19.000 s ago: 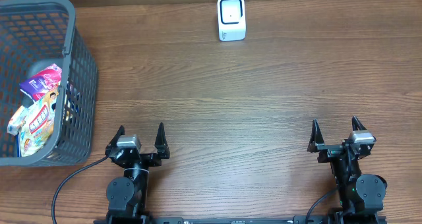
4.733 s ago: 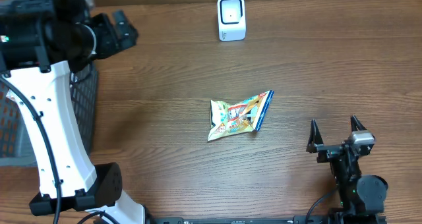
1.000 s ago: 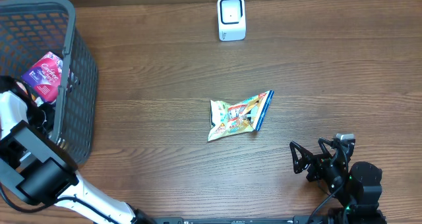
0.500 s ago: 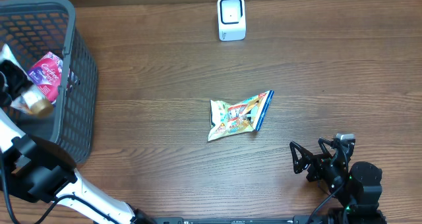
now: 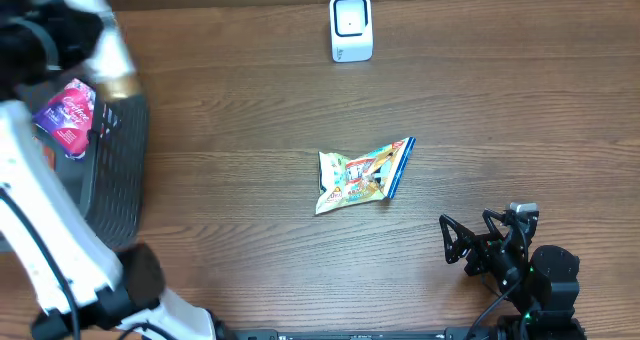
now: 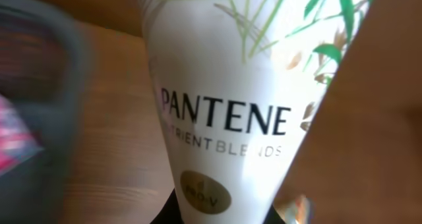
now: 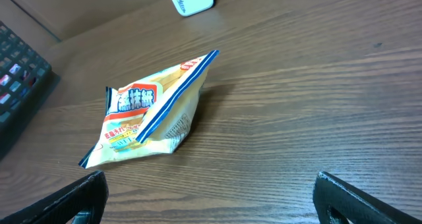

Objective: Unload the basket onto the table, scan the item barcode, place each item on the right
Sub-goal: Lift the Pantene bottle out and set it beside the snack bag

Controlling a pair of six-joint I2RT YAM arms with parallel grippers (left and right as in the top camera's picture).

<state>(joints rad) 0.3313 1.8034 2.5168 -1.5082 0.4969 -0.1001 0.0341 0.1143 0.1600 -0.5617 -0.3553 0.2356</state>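
Note:
A white Pantene bottle [image 6: 224,105] with green leaf print fills the left wrist view, and my left gripper [image 6: 221,216] is shut on it. Overhead, the bottle [image 5: 105,40] is a blurred white shape with a gold end, held above the right rim of the grey basket [image 5: 115,180]. The white barcode scanner [image 5: 351,27] stands at the back centre. My right gripper [image 5: 480,245] rests open near the front right. In the right wrist view its wide-apart fingers [image 7: 86,196] hold nothing.
A colourful snack packet [image 5: 362,175] lies at mid-table, in front of the right gripper, and shows as the packet [image 7: 148,112] in the right wrist view. A purple packet [image 5: 65,115] sits in the basket. My white left arm [image 5: 40,200] rises over the table's left side.
My left arm has lifted the white bottle out of the basket and carried it up and to the right. The right arm and the snack packet have also moved.

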